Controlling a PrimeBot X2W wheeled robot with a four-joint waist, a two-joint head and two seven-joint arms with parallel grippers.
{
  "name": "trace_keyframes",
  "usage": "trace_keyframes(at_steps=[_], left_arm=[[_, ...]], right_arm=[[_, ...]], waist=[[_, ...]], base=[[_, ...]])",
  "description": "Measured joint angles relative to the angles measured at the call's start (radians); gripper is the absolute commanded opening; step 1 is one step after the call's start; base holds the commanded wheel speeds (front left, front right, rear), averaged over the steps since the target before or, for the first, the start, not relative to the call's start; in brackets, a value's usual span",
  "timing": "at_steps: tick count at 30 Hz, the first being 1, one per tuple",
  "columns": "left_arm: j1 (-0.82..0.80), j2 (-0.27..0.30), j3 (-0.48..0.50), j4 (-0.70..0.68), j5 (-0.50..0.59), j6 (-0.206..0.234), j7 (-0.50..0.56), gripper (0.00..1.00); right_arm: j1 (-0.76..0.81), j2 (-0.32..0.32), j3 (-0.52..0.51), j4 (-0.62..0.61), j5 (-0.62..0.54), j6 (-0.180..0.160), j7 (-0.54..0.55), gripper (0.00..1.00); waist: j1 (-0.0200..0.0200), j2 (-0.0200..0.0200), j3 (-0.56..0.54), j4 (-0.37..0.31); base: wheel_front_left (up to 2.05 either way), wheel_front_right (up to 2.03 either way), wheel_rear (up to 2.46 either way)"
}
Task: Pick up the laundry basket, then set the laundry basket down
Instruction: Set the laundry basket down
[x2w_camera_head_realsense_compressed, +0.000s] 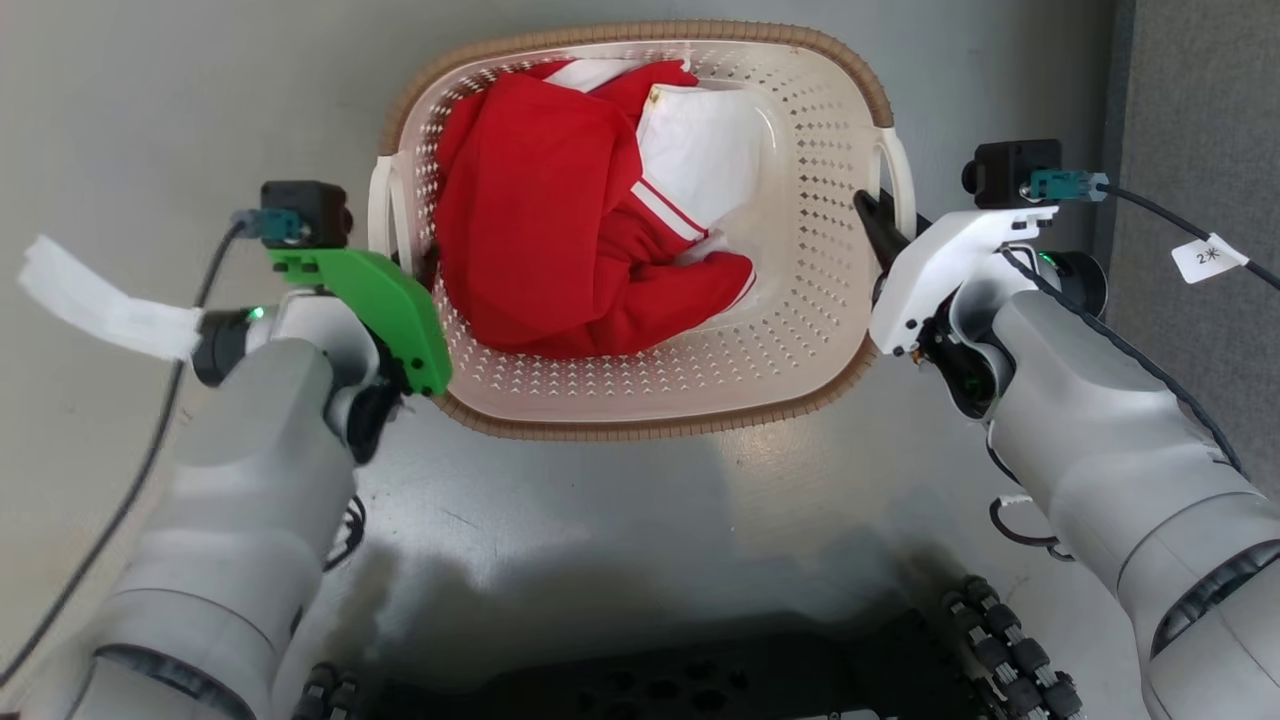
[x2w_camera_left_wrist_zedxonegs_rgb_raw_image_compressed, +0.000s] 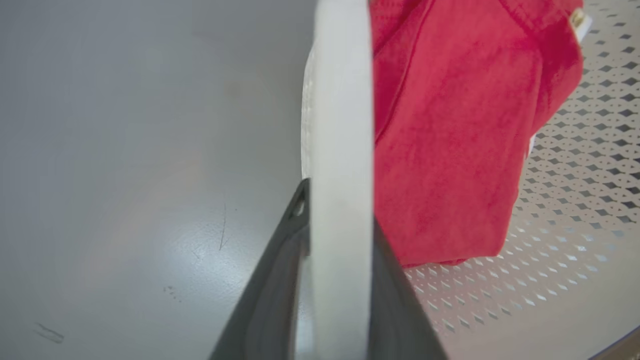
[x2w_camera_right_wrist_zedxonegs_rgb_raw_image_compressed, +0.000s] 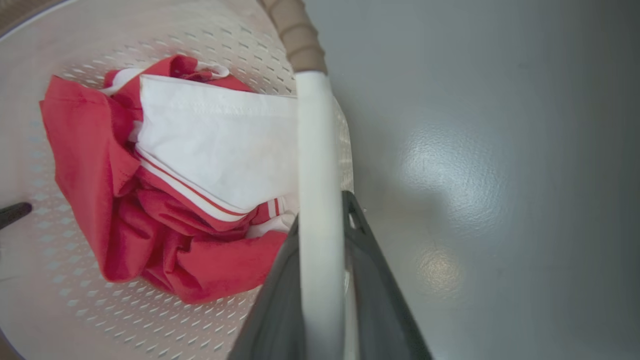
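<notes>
Between the two arms, the basket (x2w_camera_head_realsense_compressed: 640, 425) is seen against the grey floor (x2w_camera_head_realsense_compressed: 600, 520); whether it rests there or is raised cannot be told. A red garment (x2w_camera_head_realsense_compressed: 540, 220) and a white cloth (x2w_camera_head_realsense_compressed: 700, 150) are heaped inside, and much of the basket's bottom is hidden by them. In the head view the left tool's fingers are covered by a green mount (x2w_camera_head_realsense_compressed: 385, 295), and of the right tool a single dark finger (x2w_camera_head_realsense_compressed: 880, 225) is seen beside the right handle (x2w_camera_head_realsense_compressed: 900, 170). In the wrist views the fingers are cut off by the bottom edge. The left tool (x2w_camera_left_wrist_zedxonegs_rgb_raw_image_compressed: 340, 215) is opening at the left handle (x2w_camera_head_realsense_compressed: 385, 215), one finger still to each side of the white bar. The right tool (x2w_camera_right_wrist_zedxonegs_rgb_raw_image_compressed: 321, 210) is opening likewise at the right handle, which is flanked closely by both fingers.
</notes>
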Motion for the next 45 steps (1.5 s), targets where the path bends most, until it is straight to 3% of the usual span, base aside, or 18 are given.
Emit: trace_keyframes(at_steps=[1,2,23,45], left_arm=[[0.0,-0.004,-0.005,0.008,0.0,0.0,0.004,1.0],[0.002,-0.007,-0.009,0.018,0.0,0.0,0.007,1.0],[0.002,0.003,-0.02,0.049,-0.006,0.0,-0.031,1.0],[0.1,0.025,-0.052,-0.014,-0.03,0.0,-0.134,1.0]], right_arm=[[0.0,0.001,0.0,0.001,0.001,0.004,-0.003,0.94],[0.0,0.004,0.0,0.001,0.001,0.009,-0.003,1.0],[-0.02,0.025,0.02,0.026,0.016,0.01,-0.032,1.0],[0.083,0.032,0.023,0.003,0.059,0.01,-0.075,1.0]], waist=[[0.0,0.0,0.001,0.0],[0.0,0.0,0.001,-0.001],[0.0,0.0,-0.043,-0.014],[0.0,0.0,-0.293,-0.037]], base=[[0.0,0.0,0.0],[0.0,0.0,0.0],[0.0,0.0,0.0],[0.0,0.0,0.0]])
